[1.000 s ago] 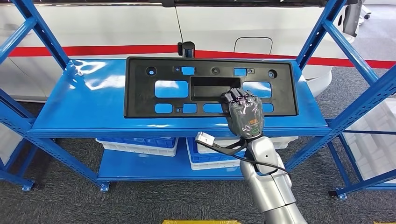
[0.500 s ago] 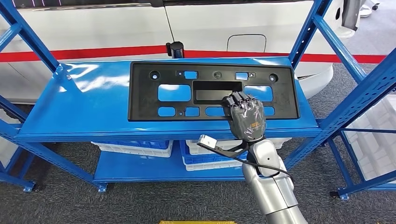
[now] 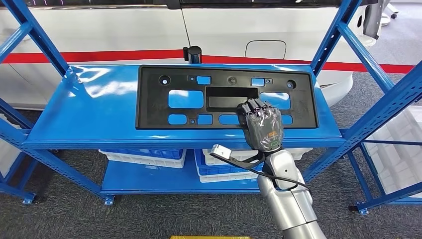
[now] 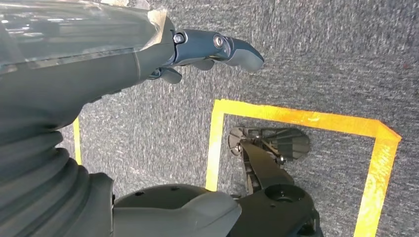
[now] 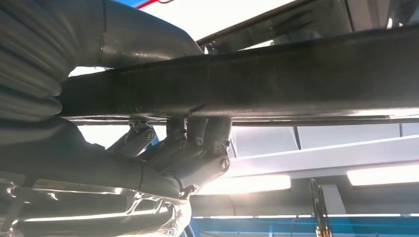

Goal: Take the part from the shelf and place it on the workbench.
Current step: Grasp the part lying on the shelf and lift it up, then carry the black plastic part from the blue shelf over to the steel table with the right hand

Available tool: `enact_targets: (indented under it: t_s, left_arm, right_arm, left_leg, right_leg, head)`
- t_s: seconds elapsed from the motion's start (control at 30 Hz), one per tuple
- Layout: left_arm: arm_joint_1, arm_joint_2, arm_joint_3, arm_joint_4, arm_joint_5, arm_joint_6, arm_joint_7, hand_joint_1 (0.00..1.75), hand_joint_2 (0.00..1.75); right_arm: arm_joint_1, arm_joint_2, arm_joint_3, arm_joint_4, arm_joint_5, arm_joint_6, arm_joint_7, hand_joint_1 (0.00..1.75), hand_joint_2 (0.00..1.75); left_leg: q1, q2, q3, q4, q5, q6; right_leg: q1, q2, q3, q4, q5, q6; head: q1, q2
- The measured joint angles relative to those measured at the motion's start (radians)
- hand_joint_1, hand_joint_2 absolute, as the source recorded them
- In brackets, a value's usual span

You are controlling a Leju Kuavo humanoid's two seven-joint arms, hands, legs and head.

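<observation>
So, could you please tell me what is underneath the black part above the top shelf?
The black part is held up above the blue shelf, whose surface shows through its cutouts. The right hand covers its near edge, so what lies beneath there is hidden. White and blue bins sit on the lower shelf.

Bright even light, glare on the shelf (image 3: 94,89), backlit right-wrist view.
</observation>
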Motion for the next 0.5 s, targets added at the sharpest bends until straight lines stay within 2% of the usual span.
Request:
enact_targets:
  t_s: [0.03,0.07,0.1,0.13,0.17,0.2,0.27,0.33,0.37,0.4,0.47,0.5]
  left_arm:
    - [0.0,-0.001,0.0,0.0,0.001,0.001,0.0,0.0,1.75]
    - [0.0,-0.002,0.0,0.0,0.001,0.002,0.0,0.0,1.75]
    - [0.0,-0.003,0.0,0.0,0.002,0.003,-0.001,0.0,1.75]
    - [0.0,-0.002,0.0,0.0,0.002,0.005,-0.001,0.0,1.75]
    - [-0.001,-0.001,0.0,0.0,0.002,0.006,-0.002,0.0,1.75]
    - [-0.001,0.0,0.001,0.001,0.002,0.007,-0.002,0.0,1.75]
    - [0.0,0.0,0.001,0.001,0.002,0.008,-0.003,0.0,1.75]
    - [0.0,0.0,0.001,0.001,0.003,0.009,-0.005,0.0,1.75]
    - [0.0,0.0,0.001,0.001,0.003,0.01,-0.007,0.0,1.75]
    - [-0.001,0.0,0.001,0.001,0.003,0.011,-0.008,0.0,1.75]
    - [-0.001,0.001,0.001,0.001,0.003,0.013,-0.009,0.0,1.75]
    - [0.0,0.001,0.001,0.001,0.003,0.014,-0.009,0.0,1.75]
  right_arm:
    - [0.001,-0.001,0.0,0.001,-0.002,0.0,-0.001,1.75,1.75]
    - [0.0,-0.001,0.0,0.002,-0.003,0.0,-0.002,1.75,1.75]
    - [0.0,-0.001,0.0,0.002,-0.004,-0.001,-0.004,1.75,1.75]
    - [-0.001,-0.001,0.001,0.003,-0.006,-0.001,-0.005,1.75,1.75]
    - [-0.002,-0.001,0.001,0.004,-0.007,-0.002,-0.006,1.75,1.75]
    - [-0.002,-0.001,0.002,0.006,-0.008,-0.003,-0.006,1.75,1.75]
    - [-0.002,-0.002,0.001,0.009,-0.011,-0.004,-0.007,1.75,1.75]
    - [-0.003,-0.002,0.0,0.01,-0.013,-0.005,-0.009,1.75,1.75]
    - [-0.004,-0.002,0.0,0.01,-0.014,-0.006,-0.01,1.75,1.75]
    - [-0.004,-0.001,0.0,0.01,-0.015,-0.007,-0.011,1.75,1.75]
    - [-0.005,-0.001,0.0,0.013,-0.018,-0.008,-0.014,1.75,1.75]
    - [-0.005,-0.001,0.0,0.015,-0.018,-0.008,-0.015,1.75,1.75]
  left_leg:
    - [0.004,-0.001,0.001,0.001,-0.001,-0.004]
    - [0.009,-0.002,0.003,0.002,-0.003,-0.01]
    - [0.015,-0.004,0.005,0.005,-0.007,-0.018]
    - [0.017,-0.006,0.005,0.008,-0.01,-0.03]
    - [0.017,-0.008,0.003,0.011,-0.012,-0.041]
    - [0.016,-0.01,0.001,0.013,-0.012,-0.05]
    - [0.016,-0.013,0.0,0.01,-0.008,-0.063]
    - [0.02,-0.009,-0.005,0.022,-0.021,-0.067]
    - [0.019,-0.007,-0.021,0.058,-0.044,-0.063]
    - [0.016,-0.005,-0.048,0.117,-0.077,-0.058]
    - [0.002,-0.003,-0.125,0.273,-0.145,-0.043]
    - [-0.007,-0.004,-0.154,0.328,-0.16,-0.032]
  right_leg:
    - [-0.004,-0.001,0.005,-0.009,0.011,0.013]
    - [-0.01,-0.002,0.03,-0.061,0.037,0.029]
    - [-0.017,-0.004,0.067,-0.14,0.068,0.045]
    - [-0.017,-0.003,0.102,-0.207,0.092,0.055]
    - [-0.018,-0.001,0.124,-0.251,0.105,0.053]
    - [-0.016,0.002,0.132,-0.268,0.107,0.043]
    - [-0.011,0.007,0.125,-0.257,0.104,0.012]
    - [-0.006,0.007,0.124,-0.254,0.103,-0.012]
    - [-0.002,0.007,0.124,-0.255,0.104,-0.025]
    - [0.002,0.007,0.125,-0.256,0.103,-0.037]
    - [0.019,0.005,0.124,-0.256,0.102,-0.055]
    - [0.03,0.005,0.124,-0.256,0.102,-0.062]
  head:
    - [0.0,0.0]
    - [0.0,0.0]
    - [0.0,0.0]
    - [0.001,0.0]
    - [0.001,0.0]
    - [0.001,0.0]
    - [-0.001,0.0]
    - [-0.002,0.0]
    - [-0.003,0.0]
    - [-0.004,0.0]
    - [-0.005,0.0]
    - [-0.005,0.0]
